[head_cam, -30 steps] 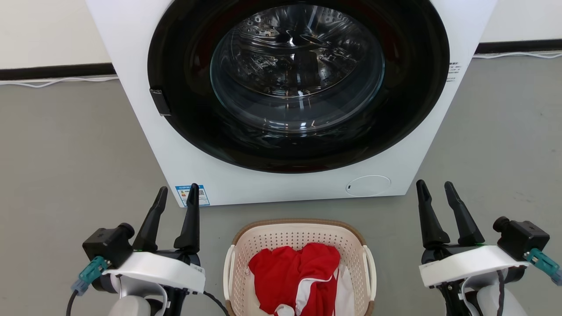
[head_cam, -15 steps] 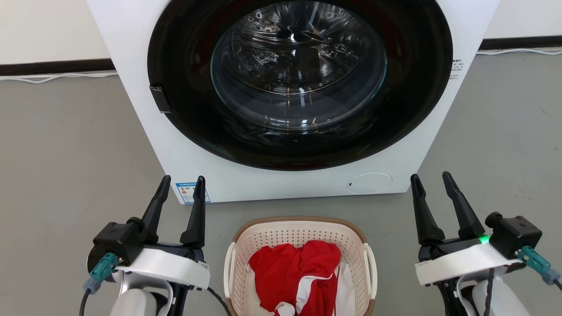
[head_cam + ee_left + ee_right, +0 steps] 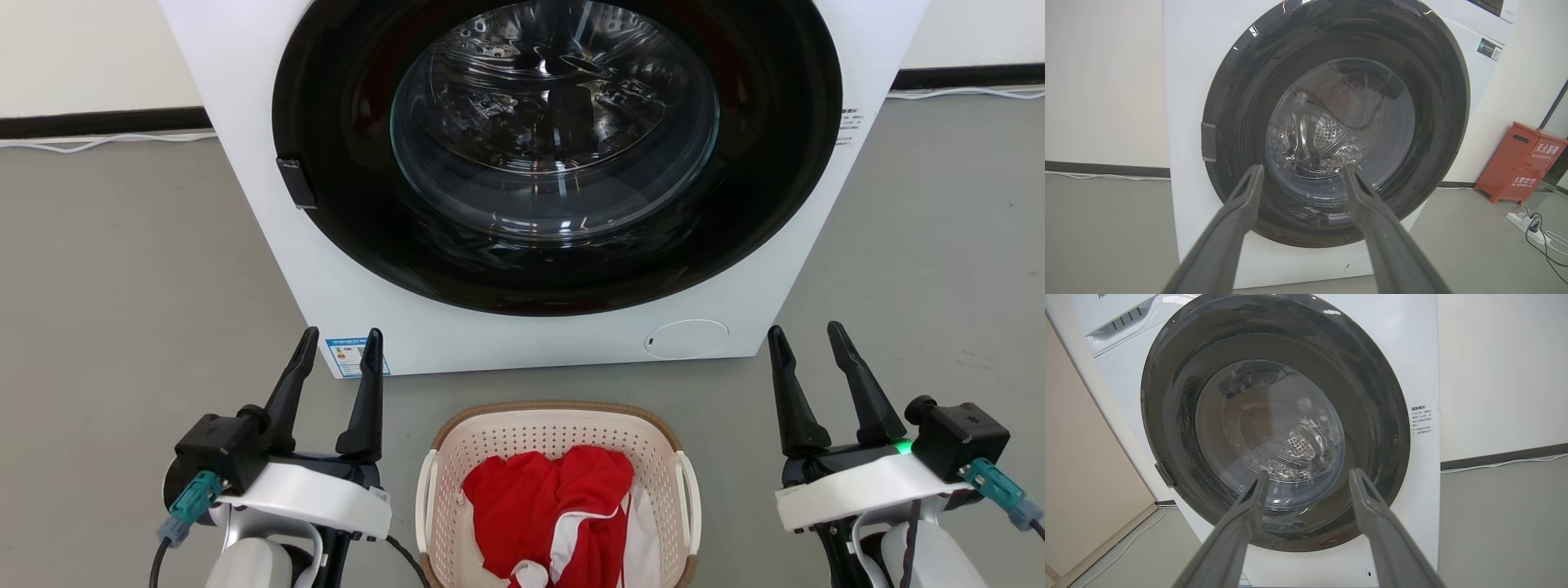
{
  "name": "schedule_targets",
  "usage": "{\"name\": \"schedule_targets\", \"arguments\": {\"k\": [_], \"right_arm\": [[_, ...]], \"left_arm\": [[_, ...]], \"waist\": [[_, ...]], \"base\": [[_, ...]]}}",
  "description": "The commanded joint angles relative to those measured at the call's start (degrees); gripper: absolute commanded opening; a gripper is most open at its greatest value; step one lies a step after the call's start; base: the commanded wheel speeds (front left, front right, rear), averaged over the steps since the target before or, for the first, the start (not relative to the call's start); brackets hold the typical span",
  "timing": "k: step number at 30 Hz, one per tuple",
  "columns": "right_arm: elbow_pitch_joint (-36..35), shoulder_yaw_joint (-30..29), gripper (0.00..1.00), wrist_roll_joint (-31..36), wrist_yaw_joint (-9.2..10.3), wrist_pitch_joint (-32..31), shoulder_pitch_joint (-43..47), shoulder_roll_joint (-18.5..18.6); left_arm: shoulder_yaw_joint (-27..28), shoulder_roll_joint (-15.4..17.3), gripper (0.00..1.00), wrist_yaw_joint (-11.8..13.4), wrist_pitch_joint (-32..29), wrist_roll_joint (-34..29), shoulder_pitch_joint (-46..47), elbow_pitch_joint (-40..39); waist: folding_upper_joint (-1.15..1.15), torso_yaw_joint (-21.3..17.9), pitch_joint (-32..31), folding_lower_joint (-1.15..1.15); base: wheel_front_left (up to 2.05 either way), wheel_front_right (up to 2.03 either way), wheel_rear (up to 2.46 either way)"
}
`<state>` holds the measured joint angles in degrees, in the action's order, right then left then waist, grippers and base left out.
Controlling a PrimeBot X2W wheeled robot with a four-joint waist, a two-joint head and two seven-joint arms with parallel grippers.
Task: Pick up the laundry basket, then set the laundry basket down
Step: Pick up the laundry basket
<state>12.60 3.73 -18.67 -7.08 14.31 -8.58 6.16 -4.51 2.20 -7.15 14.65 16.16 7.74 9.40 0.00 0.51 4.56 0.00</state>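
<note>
The laundry basket (image 3: 522,442) is sitting on the gray floor (image 3: 122,286), just in front of the big white washing machine (image 3: 351,286) and between the two grippers. Red and white clothes (image 3: 535,506) are lying inside it. The left gripper (image 3: 342,333) is hanging beside the basket with its two fingers spread apart, holding nothing. The right gripper (image 3: 804,327) is hanging on the other side, fingers spread too, touching nothing.

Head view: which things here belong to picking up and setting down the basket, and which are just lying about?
Job in hand: laundry basket, on the floor; left gripper, open; right gripper, open.

Lying about: washing machine; red clothing inside the basket.
</note>
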Motion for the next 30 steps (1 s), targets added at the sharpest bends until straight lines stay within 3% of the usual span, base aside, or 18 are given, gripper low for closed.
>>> {"name": "schedule_targets", "arguments": {"k": [1,12,30], "right_arm": [[-0.99,1.03,1.0,0.55,-0.41,0.69,-2.39,0.06],[0.12,0.37,1.0,0.76,-0.41,0.69,-2.89,0.38],[5.13,-0.54,1.0,0.21,-0.41,0.69,-8.73,-0.02]], "left_arm": [[1.44,0.68,1.0,-0.34,0.35,-0.14,3.08,-1.25],[1.48,0.68,1.0,-0.34,0.35,-0.2,3.72,0.11],[1.82,0.7,1.0,-0.34,0.35,-0.94,10.51,6.42]], "waist": [[0.0,0.01,0.02,0.0],[0.0,-0.31,2.55,0.0],[0.0,-1.49,17.07,0.0]], "base": [[0.0,0.0,0.0],[0.0,0.0,0.0],[0.0,0.0,0.0]]}}
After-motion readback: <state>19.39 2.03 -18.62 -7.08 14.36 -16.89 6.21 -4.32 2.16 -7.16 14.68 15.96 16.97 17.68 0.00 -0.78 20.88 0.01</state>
